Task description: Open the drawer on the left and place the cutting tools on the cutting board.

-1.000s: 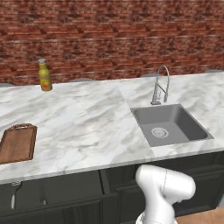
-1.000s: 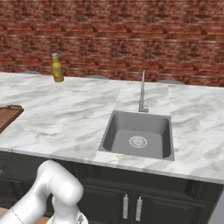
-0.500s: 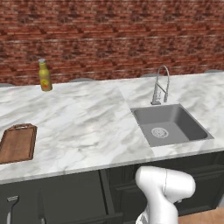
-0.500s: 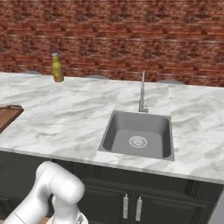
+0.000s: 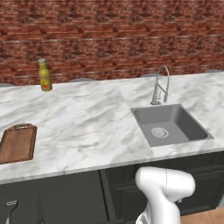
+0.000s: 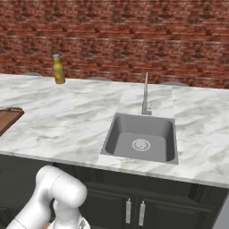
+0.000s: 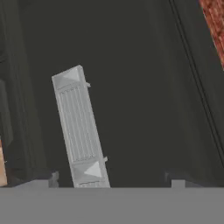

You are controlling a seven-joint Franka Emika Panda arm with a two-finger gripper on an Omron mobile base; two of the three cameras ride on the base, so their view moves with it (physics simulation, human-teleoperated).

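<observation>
Two finger tips of my claw [image 7: 113, 179] are standing wide apart at the bottom of the hand view, clamping nothing, with a grey ribbed bar [image 7: 81, 129], probably the handle, passing between them. I am judging the drawer [image 5: 65, 197] open: the grey wide-headed tool [image 5: 10, 206] is lying inside, at lower left of the left base view. To do this step well, I should be clearing the bar and then closing across the tool's slim shaft, while the cutting board [image 5: 17, 143] is waiting bare at mid left.

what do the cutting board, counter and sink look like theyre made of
Cutting board: looks like wood, brown with grain streaks and a darker rim.
Counter: looks like polished marble, white with grey veining.
Sink: probably matte metal, uniform grey like its faucet.
</observation>
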